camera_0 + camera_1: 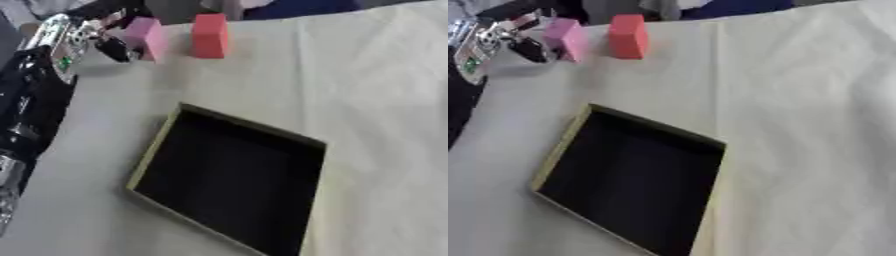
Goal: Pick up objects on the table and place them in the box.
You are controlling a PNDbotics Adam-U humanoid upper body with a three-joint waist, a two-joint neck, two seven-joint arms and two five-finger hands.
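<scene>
The left hand [105,37] is extended to the far left corner of the table, its fingers [114,47] at the near-left face of the pink block [146,37]. Whether the fingers are curled on the block or merely beside it cannot be determined; the region is blurred. The right hand is not visible in either view.

The pink block stands upright on the white table cloth [376,100]. The red block [210,35] stands just to its right, close but apparently not touching.

Hazards, as judged from the present layout:
- A push instead of a pinch may topple the pink block or slide it into the red block, because the two stand near each other.
- Both blocks stand near the far table edge; a shove away from the robot could send either one off the table.
- The transfer path to the box crosses its raised rim; a low carry may strike the rim and shift the box.

Container: the box [153,150] is a shallow open tray with a tan rim and a dark interior, lying askew near the centre of the table, well apart from both blocks. Nothing is visible inside it.
</scene>
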